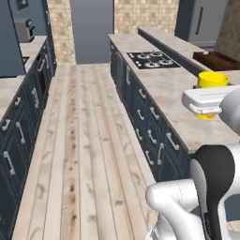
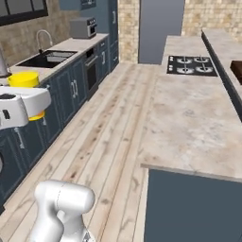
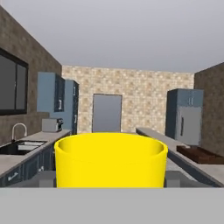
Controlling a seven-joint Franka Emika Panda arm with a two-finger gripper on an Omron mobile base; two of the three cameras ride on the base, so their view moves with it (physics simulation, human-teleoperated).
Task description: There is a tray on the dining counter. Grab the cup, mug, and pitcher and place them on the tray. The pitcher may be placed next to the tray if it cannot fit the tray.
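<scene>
Sitting up in the air, one bright yellow cup (image 3: 111,160) is pinched by the jaws on both sides, above the floor. It is round and open on top. One dark brown tray (image 1: 216,60) lies far off on the right.

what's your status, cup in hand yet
Gripper shut on cup, carried upright above the floor. Tray ahead right on dining counter, nothing on it seen. Path looks open.

Cup (image 3: 111,160) smooth matt yellow; tray (image 3: 200,154) dark wood.
</scene>
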